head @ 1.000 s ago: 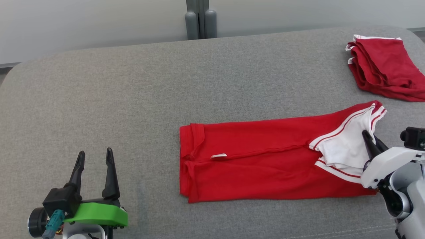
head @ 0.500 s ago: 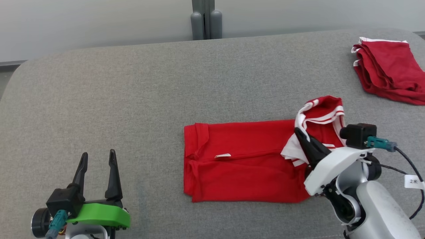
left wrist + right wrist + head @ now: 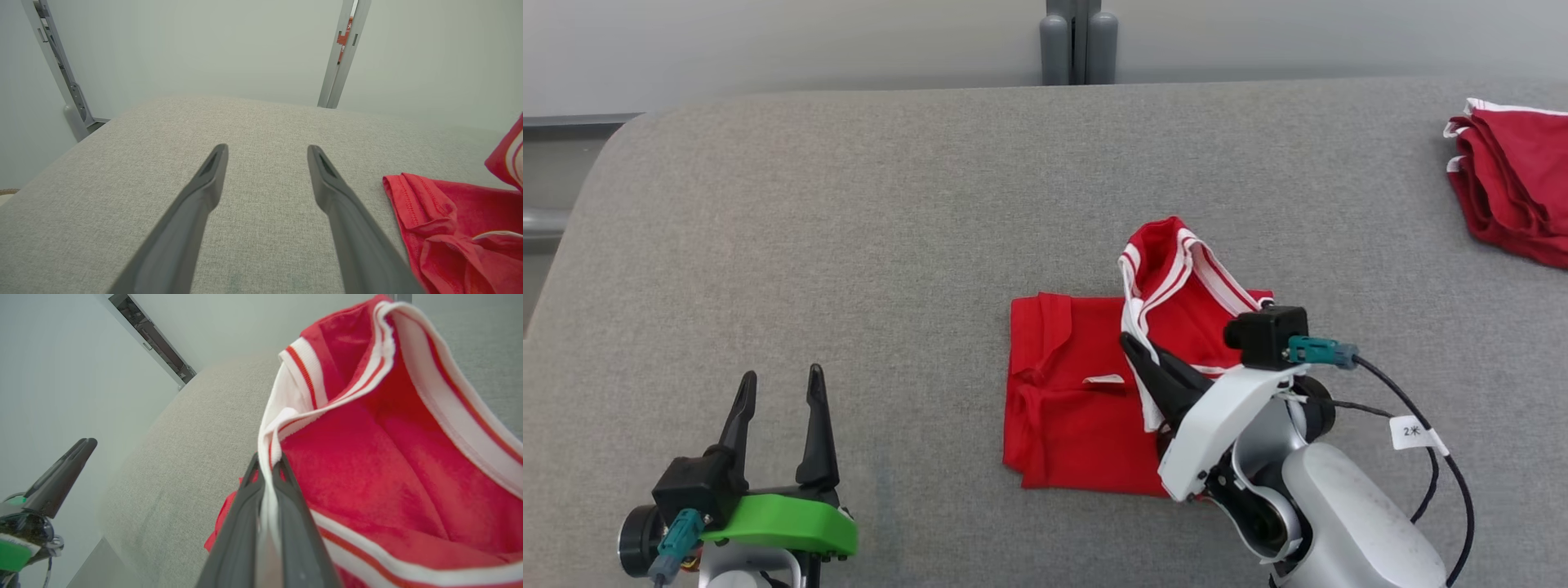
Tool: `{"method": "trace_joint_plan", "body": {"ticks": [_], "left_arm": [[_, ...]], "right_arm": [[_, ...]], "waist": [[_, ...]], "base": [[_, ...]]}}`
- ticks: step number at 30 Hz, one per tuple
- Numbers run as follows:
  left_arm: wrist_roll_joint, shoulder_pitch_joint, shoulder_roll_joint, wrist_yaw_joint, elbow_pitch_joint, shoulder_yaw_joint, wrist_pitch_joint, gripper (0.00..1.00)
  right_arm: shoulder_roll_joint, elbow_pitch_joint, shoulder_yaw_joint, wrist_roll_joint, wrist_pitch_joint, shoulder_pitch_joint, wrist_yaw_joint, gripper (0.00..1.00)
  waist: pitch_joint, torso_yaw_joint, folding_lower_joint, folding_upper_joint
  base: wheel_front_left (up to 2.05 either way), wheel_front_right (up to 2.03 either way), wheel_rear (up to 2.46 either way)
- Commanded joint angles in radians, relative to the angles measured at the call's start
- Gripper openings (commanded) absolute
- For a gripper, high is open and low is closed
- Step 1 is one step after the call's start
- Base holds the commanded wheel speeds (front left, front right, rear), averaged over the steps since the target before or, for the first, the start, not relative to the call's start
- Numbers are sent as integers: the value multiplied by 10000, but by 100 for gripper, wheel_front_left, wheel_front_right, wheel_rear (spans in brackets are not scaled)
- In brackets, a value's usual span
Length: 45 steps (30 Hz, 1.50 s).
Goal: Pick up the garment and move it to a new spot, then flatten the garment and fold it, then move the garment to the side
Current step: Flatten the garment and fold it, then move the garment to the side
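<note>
The garment is red with white striped trim and lies on the grey cushion, right of centre. Its striped end is lifted and carried over the flat part. My right gripper is shut on that white trim; the right wrist view shows the trim pinched between the two fingers. My left gripper stands open at the lower left, apart from the cloth, nothing between its fingers. The garment's hem edge lies to its right.
A second red folded garment lies at the cushion's far right edge. A grey post stands behind the cushion against the pale wall. The cushion's left side is bare grey fabric.
My right gripper has carried the striped end leftward over the garment, so the flat part now looks much shorter. The head camera has turned, shifting the whole picture. The left gripper stays put.
</note>
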<state>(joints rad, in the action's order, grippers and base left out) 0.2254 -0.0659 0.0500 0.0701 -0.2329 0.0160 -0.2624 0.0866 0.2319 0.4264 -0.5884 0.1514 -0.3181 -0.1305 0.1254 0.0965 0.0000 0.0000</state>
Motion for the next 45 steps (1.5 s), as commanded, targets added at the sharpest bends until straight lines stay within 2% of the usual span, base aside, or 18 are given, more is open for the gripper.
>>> {"method": "trace_joint_plan", "body": {"ticks": [1, 5, 6, 7, 8, 13, 18, 27, 32, 37, 45], "left_arm": [[-10, -178, 17, -67, -23, 27, -26, 100], [49, -202, 17, -84, -63, 52, -26, 100], [51, -195, 17, -81, -71, 38, -26, 100], [52, -188, 17, -84, -74, 33, -26, 100], [58, -173, 17, -90, -83, 27, -26, 100], [-50, -90, 17, -60, -124, -22, -26, 100], [-182, 47, 17, 9, -140, -92, -26, 100], [-336, 256, 17, 104, -96, -221, -26, 100], [-416, 357, 17, 161, -89, -266, -26, 100], [-441, 440, 17, 205, -81, -291, -26, 100], [-602, 542, 17, 303, -161, -23, -26, 100]], "right_arm": [[-42, 137, 74, -8, -92, -117, -4, 0], [-160, 497, 401, -136, -340, -148, -4, 0], [-177, 560, 432, -139, -493, -171, -4, 10], [-182, 593, 457, -101, -587, -198, -4, 44], [-207, 676, 548, -67, -713, -225, -4, 100], [-69, 636, 444, -37, -1503, -372, -4, 100], [448, 285, -78, 110, -2348, -412, -4, 100], [1301, -379, -1585, 616, -3351, 613, -4, 100], [1363, -759, -2480, 958, -3724, 1601, -4, 100], [1098, -1079, -3259, 1274, -3963, 2536, -4, 100], [611, -1498, -3703, 1653, -4080, 3166, -4, 100]], "waist": [[33, 136, 0, 0], [28, 223, 0, 0], [23, 219, 0, 0], [21, 214, 0, 0], [10, 193, 0, 0], [-130, -7, 0, 0], [-360, -268, 0, 0], [-649, -642, 0, 0], [-735, -746, 0, 0], [-795, -818, 0, 0], [-830, -950, 0, 0]], "base": [[0, 0, 0], [0, 0, 0], [0, 0, 0], [0, 0, 0], [0, 0, 0], [0, 0, 0], [0, 0, 0], [0, 0, 0], [0, 0, 0], [0, 0, 0], [0, 0, 0]]}}
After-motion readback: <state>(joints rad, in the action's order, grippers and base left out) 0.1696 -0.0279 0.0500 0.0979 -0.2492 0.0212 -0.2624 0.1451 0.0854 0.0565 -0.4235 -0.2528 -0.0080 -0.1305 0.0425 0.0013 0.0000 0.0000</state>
